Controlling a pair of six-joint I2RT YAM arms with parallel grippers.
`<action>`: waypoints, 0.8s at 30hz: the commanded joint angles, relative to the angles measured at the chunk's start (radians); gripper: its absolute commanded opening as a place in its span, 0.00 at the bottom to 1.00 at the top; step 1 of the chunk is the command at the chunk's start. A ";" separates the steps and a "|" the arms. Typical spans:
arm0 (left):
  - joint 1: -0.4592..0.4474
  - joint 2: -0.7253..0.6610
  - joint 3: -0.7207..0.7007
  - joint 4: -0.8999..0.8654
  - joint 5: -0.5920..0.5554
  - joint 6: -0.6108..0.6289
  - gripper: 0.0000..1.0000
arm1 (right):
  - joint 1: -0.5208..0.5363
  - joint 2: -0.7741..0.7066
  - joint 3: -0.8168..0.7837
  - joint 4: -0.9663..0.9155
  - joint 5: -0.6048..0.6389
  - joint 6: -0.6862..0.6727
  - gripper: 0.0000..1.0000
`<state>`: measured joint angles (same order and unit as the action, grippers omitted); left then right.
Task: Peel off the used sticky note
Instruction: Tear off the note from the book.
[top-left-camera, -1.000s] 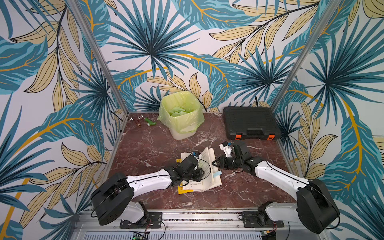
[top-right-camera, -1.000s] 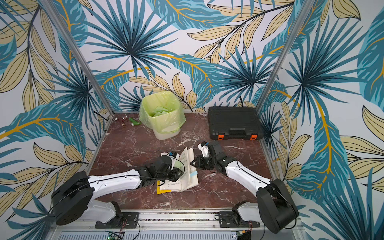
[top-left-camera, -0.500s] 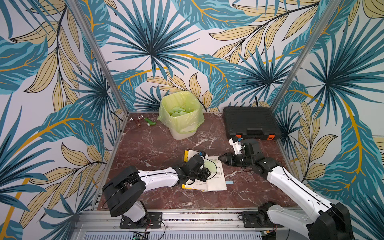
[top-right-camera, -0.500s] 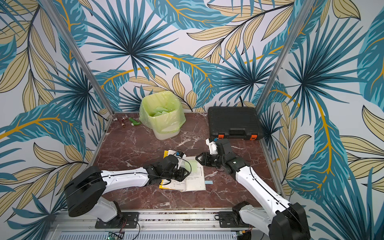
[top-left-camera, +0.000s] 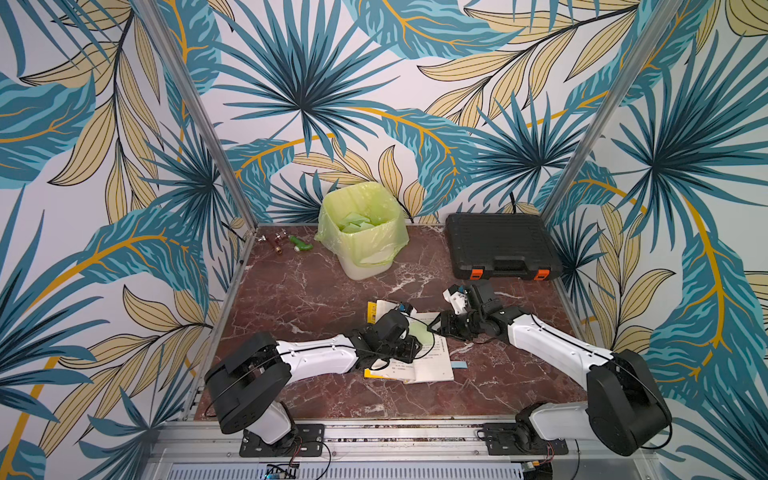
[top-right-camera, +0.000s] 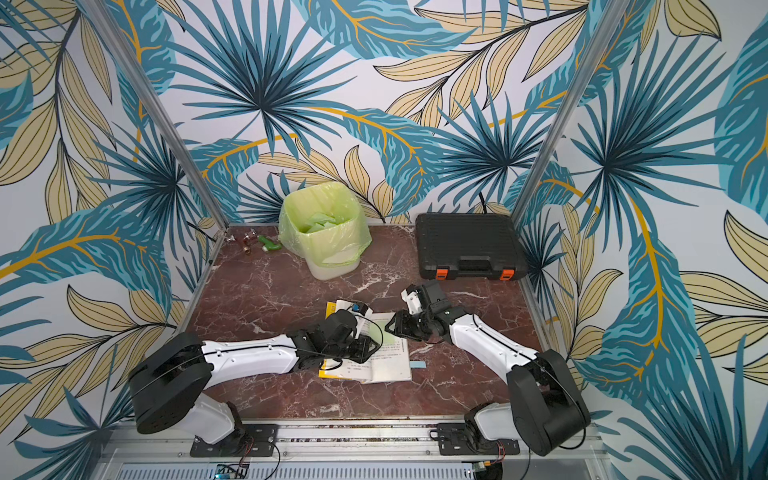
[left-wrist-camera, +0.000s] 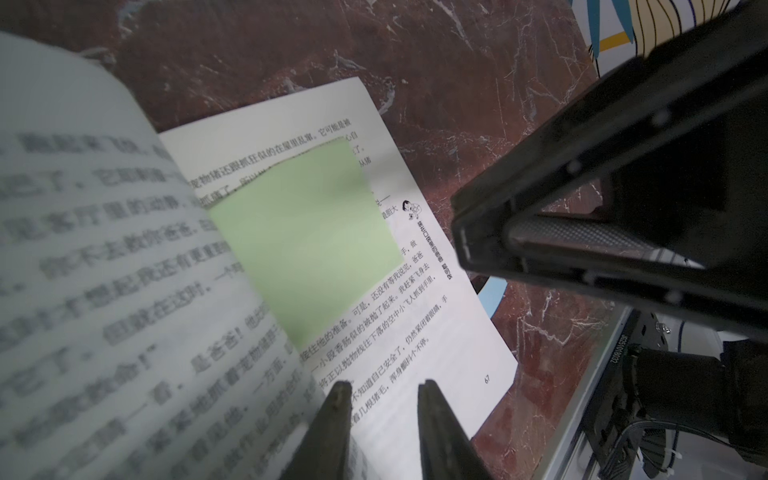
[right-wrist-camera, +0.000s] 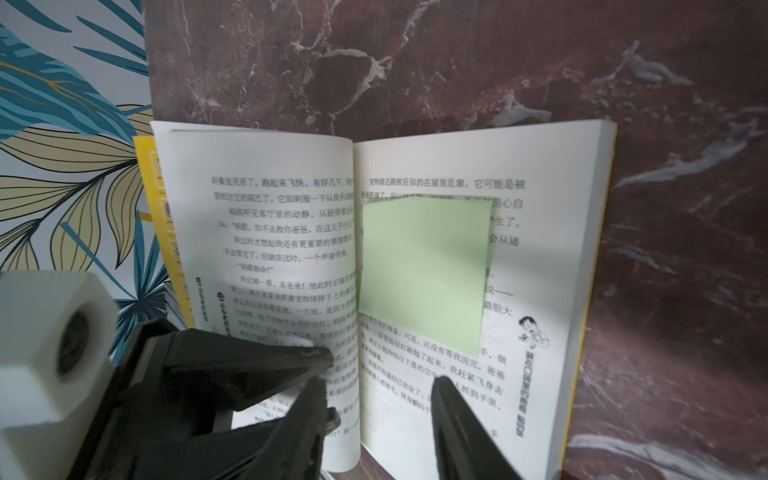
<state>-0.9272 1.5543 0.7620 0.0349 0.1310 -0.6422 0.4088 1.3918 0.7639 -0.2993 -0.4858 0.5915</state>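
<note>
Since half a second ago the right hand (top-left-camera: 548, 345) has moved only a little. The right fingers (right-wrist-camera: 453, 415) now hang over the outer page of the book (top-left-camera: 432, 365). They have spread wider and pinch nothing. The left arm (top-left-camera: 316, 357) has hardly shifted. The book lies open as it did then, flatter than a second ago, when its pages stood up.

The book is a paperback with a yellow cover and matte white pages of black printed Chinese text. It rests on a red-brown marble-look desk (top-left-camera: 311, 299) veined with white. The page nearer the left arm curls upward, and the page nearer the right arm lies flat. The left fingers (left-wrist-camera: 340, 419) are slim, dark, tapered prongs. They stand a narrow gap apart with nothing between them, tips low on the pages close to the spine.

The note (right-wrist-camera: 424, 270) is a plain pale green square, blank and smooth. It is stuck on the flat page right beside the spine, in the upper half, covering several lines of text. Its outer edge casts a thin shadow on the paper.

Beyond the book's top edge stands a bin (top-left-camera: 361, 232) lined with translucent light green plastic. A small pale blue strip (top-left-camera: 457, 364) lies on the desk just beside the book's outer edge
</note>
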 joint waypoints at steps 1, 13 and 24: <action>0.003 -0.013 -0.012 -0.054 -0.027 0.011 0.31 | 0.005 0.035 -0.017 0.012 0.013 -0.006 0.47; 0.017 -0.029 -0.027 -0.060 -0.029 0.014 0.31 | -0.008 0.176 -0.003 0.169 0.033 -0.023 0.49; 0.023 -0.030 -0.041 -0.047 -0.023 0.015 0.31 | -0.010 0.250 -0.023 0.328 -0.064 0.024 0.44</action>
<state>-0.9154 1.5364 0.7486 0.0200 0.1284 -0.6422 0.4004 1.6222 0.7628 -0.0582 -0.4953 0.5900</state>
